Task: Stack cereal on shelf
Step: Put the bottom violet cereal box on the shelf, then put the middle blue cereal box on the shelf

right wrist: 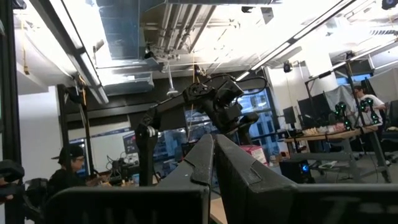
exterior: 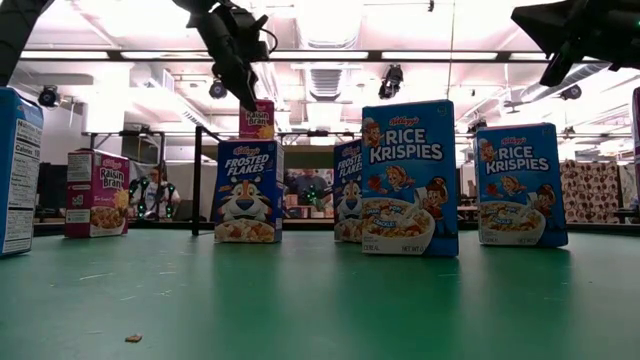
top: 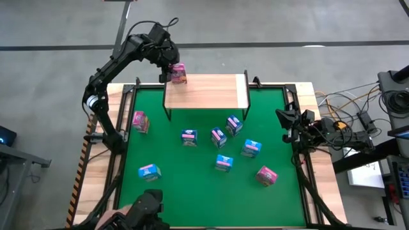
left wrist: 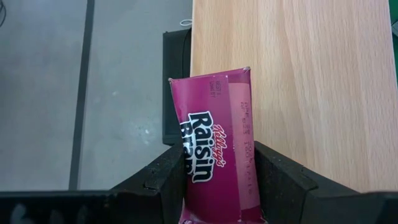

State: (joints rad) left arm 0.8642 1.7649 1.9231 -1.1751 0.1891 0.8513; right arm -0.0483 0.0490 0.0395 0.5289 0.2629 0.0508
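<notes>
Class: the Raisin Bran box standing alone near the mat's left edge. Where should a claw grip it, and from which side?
Likely its upper part, pinched across the thin depth, coming straight down from above. The Raisin Bran box stands upright on the green mat with no neighbour close, so its top is open.

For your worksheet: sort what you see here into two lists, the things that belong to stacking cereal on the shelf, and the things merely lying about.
Belongs to the job:
- Raisin Bran box in the left gripper, at the shelf's corner
- shelf
- cereal boxes on the mat

Just about:
- green mat
- cables off the table's right
- right gripper, waiting at the mat's right edge
</notes>
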